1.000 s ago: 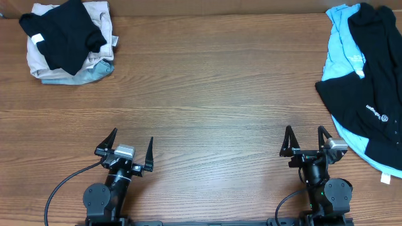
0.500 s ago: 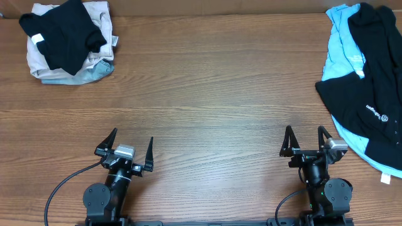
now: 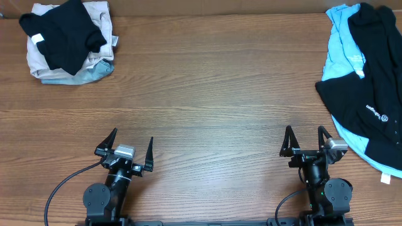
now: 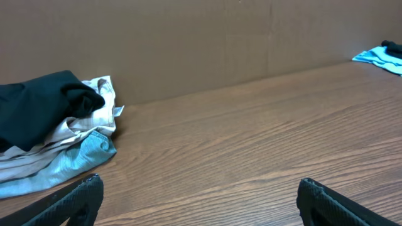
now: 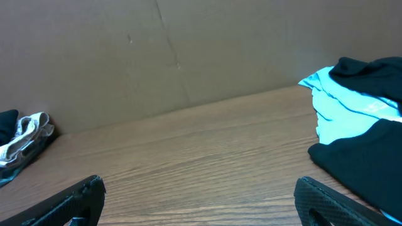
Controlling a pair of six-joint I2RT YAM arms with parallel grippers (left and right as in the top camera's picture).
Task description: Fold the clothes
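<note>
We see the large black T-shirt (image 3: 367, 113) crumpled at the far right edge of the desk (image 3: 207, 81), its small white logo lettering (image 3: 375, 112) facing up. It lies on top of a light blue T-shirt (image 3: 342, 53), which shows above it toward the back corner and again as a thin rim along its near side, where a white tag (image 3: 385, 178) sticks out. Both run past the right border of the overhead view.

In the opposite far corner, on the left, sits a second heap (image 3: 69, 44): a black garment (image 3: 59, 34) draped over pale beige and grey-blue cloth.

The wood-grain desk stretches between the two piles. A plain brown wall (image 4: 188, 44) closes off its back edge.

At the near edge, our left pincer (image 3: 132, 139) stands with its fingers spread wide and nothing between them. Our right pincer (image 3: 304, 135) is likewise spread wide and empty; it is near the black T-shirt, apart from it.
</note>
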